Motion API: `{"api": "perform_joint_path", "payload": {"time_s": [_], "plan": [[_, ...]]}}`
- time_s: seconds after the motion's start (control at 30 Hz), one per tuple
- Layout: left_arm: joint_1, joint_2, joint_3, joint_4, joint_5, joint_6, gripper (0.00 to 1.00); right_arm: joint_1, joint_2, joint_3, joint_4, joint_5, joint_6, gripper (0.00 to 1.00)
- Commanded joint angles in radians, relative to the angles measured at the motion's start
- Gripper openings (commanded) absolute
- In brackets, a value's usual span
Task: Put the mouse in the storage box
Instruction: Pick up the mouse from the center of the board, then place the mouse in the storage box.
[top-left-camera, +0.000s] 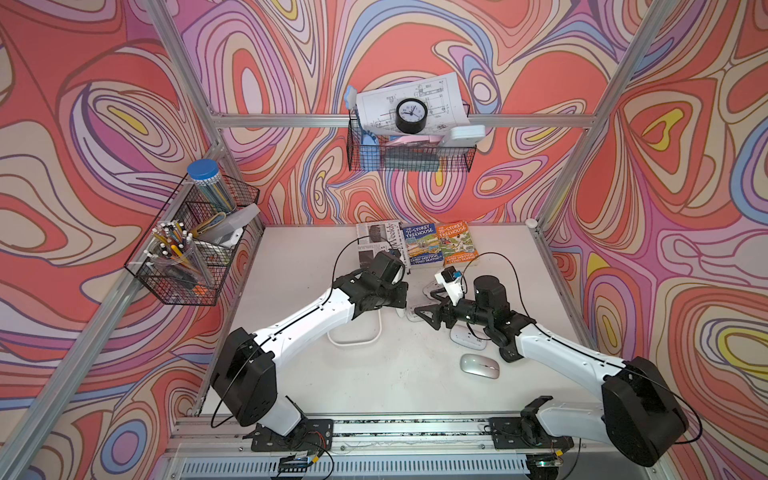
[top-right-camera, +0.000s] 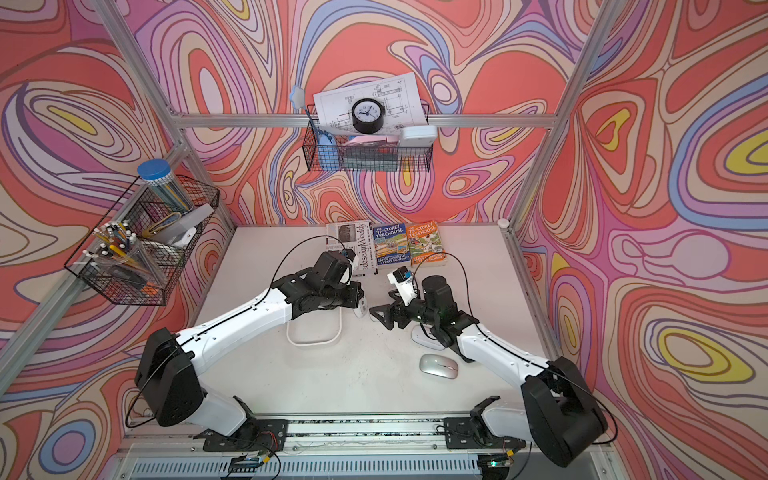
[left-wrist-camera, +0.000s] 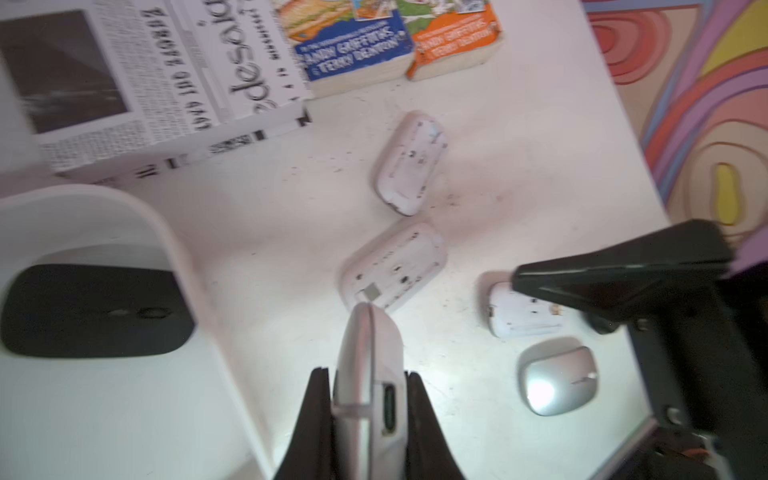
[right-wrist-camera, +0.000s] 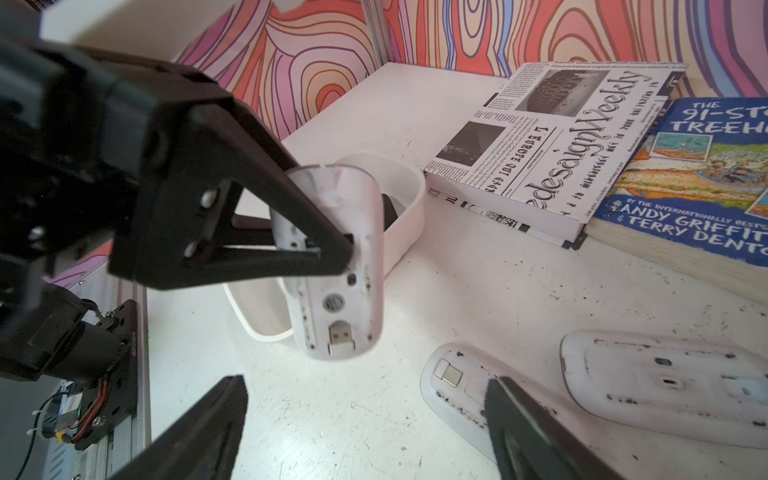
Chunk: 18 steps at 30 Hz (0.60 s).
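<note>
My left gripper (left-wrist-camera: 368, 374) is shut on a white mouse (left-wrist-camera: 370, 345), held on edge with its underside toward the right arm; the same mouse (right-wrist-camera: 345, 291) hangs above the table just beside the storage box. The storage box (left-wrist-camera: 166, 224) is a shallow white tub with a black mouse (left-wrist-camera: 91, 309) lying inside. In both top views the left arm covers most of the box, leaving only its near rim (top-left-camera: 361, 341) (top-right-camera: 311, 343) showing. My right gripper (right-wrist-camera: 365, 386) stands open and empty a short way from the held mouse, facing the left gripper (top-left-camera: 401, 309).
Three white mice lie upside down on the table (left-wrist-camera: 409, 162) (left-wrist-camera: 395, 266) (left-wrist-camera: 523, 311), and a silver mouse (top-left-camera: 479, 365) sits upright near the right arm. A newspaper-print book (top-left-camera: 378, 237) and two paperbacks (top-left-camera: 422, 245) (top-left-camera: 457, 243) lie at the back. Wire baskets (top-left-camera: 191, 249) (top-left-camera: 409, 153) hang on the walls.
</note>
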Motion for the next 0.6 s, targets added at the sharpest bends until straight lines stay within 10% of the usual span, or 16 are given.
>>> {"api": "perform_joint_path", "payload": {"time_s": [0.0, 0.57], "plan": [[0.005, -0.072, -0.027, -0.128, -0.329, 0.064, 0.00, 0.006, 0.012, 0.019, -0.005, 0.033, -0.001, 0.92], [0.034, 0.064, -0.197, 0.155, -0.435, 0.301, 0.00, 0.005, 0.042, 0.016, -0.007, 0.037, -0.001, 0.91]]}}
